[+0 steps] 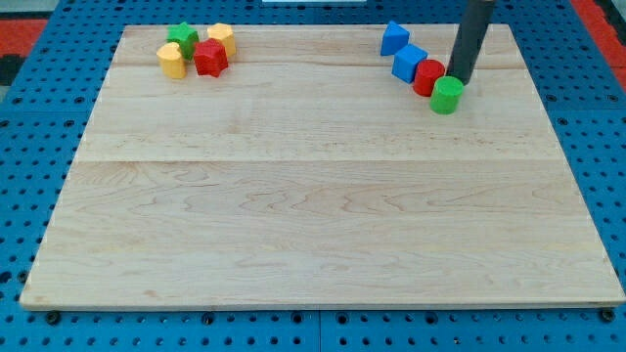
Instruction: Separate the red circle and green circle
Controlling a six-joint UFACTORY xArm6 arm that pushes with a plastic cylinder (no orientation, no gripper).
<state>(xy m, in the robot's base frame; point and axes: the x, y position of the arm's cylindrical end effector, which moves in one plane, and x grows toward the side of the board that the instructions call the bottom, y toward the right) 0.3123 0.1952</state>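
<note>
The red circle (427,75) and the green circle (447,95) sit at the view's upper right of the wooden board (313,196), touching each other, green lower right of red. My tip (459,80) is just right of the red circle and right above the green circle, close to or touching both. The dark rod rises from there out of the view's top.
A blue cube (409,62) touches the red circle on its upper left, with a blue triangle (394,38) beyond it. At the upper left is a cluster: green star (182,39), red star (210,58), two yellow blocks (171,61) (221,38).
</note>
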